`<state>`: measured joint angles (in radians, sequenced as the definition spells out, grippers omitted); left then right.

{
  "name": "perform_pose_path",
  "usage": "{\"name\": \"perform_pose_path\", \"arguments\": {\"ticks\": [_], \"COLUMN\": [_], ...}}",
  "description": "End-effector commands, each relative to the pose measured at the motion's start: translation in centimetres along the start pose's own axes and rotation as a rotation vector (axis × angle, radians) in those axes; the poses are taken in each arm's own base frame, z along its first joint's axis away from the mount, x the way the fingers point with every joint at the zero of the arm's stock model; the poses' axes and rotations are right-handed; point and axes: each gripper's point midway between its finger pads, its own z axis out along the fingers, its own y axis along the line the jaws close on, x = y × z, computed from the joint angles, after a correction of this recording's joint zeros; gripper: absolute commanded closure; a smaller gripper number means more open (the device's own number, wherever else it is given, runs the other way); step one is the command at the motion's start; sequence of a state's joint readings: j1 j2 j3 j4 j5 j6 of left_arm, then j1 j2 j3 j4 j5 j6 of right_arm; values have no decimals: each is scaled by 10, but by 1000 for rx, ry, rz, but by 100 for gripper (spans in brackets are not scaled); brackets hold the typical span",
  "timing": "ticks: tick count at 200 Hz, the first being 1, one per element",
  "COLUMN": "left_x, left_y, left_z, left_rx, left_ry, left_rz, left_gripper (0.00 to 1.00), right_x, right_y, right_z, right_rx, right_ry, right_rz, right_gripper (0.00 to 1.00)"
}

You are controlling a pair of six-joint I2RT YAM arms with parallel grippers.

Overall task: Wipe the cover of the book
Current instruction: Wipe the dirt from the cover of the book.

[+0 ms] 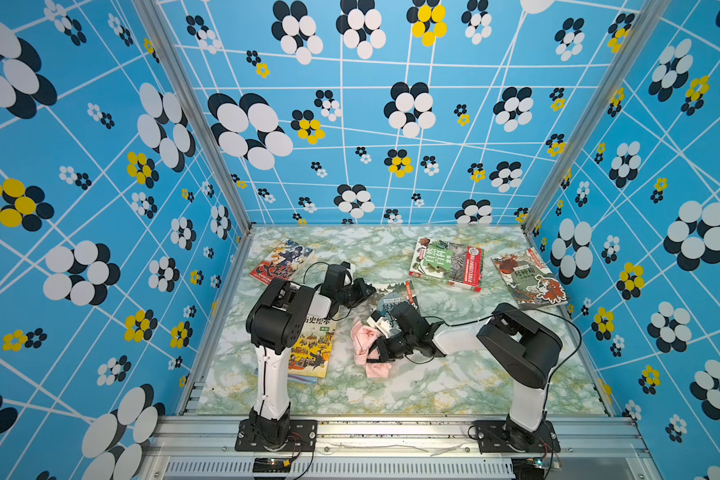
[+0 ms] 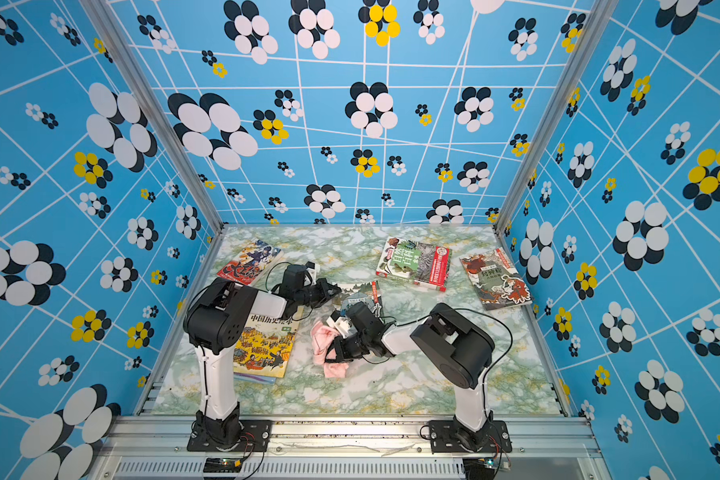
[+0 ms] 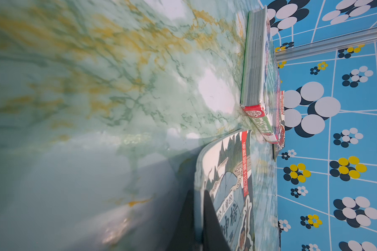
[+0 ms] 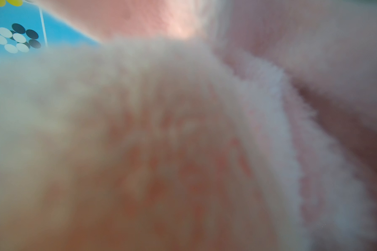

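Top views, surface: green and yellow marbling, several books lying flat on it.
Top views, book: grey-blue illustrated cover, mid-surface, seen in both top views. Its near part is hidden under the right arm's wrist.
Top views, left pincer: at the book's left edge.
Top views, pink cloth: bunched on the surface, just left of the book and nearer. Cannot tell whether it touches the book.
Top views, right pincer: sunk into the pink cloth and clenched on it.
Top views, other books: red book far left; history picture book near left, partly under the left arm; thick green book far, right of centre; demon-cover book rightmost.
Left wrist, left pincer: dark fingers clamped across the book's edge, one on each face. The gripped edge bows.
Left wrist, thick green book: beyond, page edges showing.
Right wrist, pink cloth: fluffy pile fills nearly the whole frame, blurred, with the pincer hidden behind it.
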<state>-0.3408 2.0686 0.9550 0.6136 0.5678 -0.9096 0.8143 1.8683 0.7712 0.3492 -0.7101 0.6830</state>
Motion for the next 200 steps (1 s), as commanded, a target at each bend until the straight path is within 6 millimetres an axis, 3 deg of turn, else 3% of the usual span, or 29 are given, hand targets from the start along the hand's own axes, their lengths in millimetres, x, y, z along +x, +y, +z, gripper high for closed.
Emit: {"name": "perform_pose_path", "arguments": {"ticks": [1,21,43,80,94,111,137,165,182,200], "left_x": [-5,-6,-9,-11,-8,-7,-7,-6,-6,-4], "left_y": [-7,-7,-4,1,3,3,1,0,0,2], "left_z": [0,-3,-8,-19,-21,-23,-23,-23,-23,-22], "left_rx": [22,20,8,-2,-9,-7,0,7,12,15], "left_ry": [-7,-9,-13,-3,2,1,-2,-2,-2,5], "left_rz": [10,13,16,22,26,27,22,20,20,15], "left_gripper": [100,100,100,100,100,100,100,100,100,100], "right_x": [69,73,68,25,3,-21,-50,-67,-65,-52], "right_y": [-101,-106,-86,-41,-29,-25,-13,-3,-20,-55], "right_z": [-36,-57,-73,-118,-126,-116,-79,-44,-36,-43], "right_rx": [281,255,253,323,335,332,332,308,347,431], "right_ry": [78,26,7,-125,-176,-184,-137,-83,-72,-58], "right_rz": [325,373,320,142,93,78,25,3,28,93], "right_gripper": [100,100,100,100,100,100,100,100,100,100]}}
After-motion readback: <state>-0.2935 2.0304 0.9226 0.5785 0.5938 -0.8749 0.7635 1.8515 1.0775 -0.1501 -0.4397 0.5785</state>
